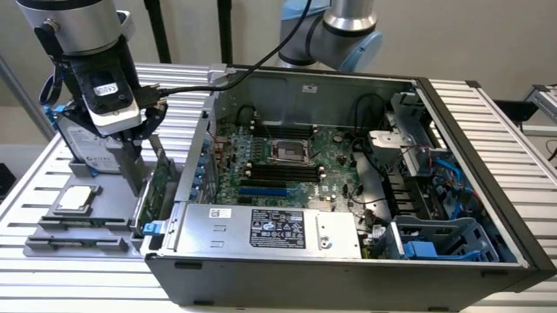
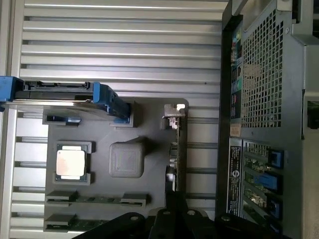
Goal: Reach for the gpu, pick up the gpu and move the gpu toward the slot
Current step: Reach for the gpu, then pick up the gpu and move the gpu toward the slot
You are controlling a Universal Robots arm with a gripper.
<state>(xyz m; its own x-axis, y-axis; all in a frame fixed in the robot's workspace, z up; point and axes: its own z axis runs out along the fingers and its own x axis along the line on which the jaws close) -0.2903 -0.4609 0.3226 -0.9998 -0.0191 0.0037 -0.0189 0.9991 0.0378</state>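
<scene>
Gpu upright on its long edge in the grey holder, along the holder side nearest the computer case. Edge-on in the wrist view: thin green strip, silver bracket at the end away from the gripper. Not lifted; seated in its groove, outside the case.

Gripper low over the holder, tips down at card level, just beside the card toward the exterior view's left. Wrist view: dark tips in line with the card's near end, contact not clear. Grip state: cannot tell, whether parted, closed or clamped on the card.

Hard drive with blue rails on edge in the holder, behind the gripper in the exterior view. Processor chip flat in its recess, toward the exterior view's left of the gripper.

Case open on the slatted table, motherboard exposed.
</scene>
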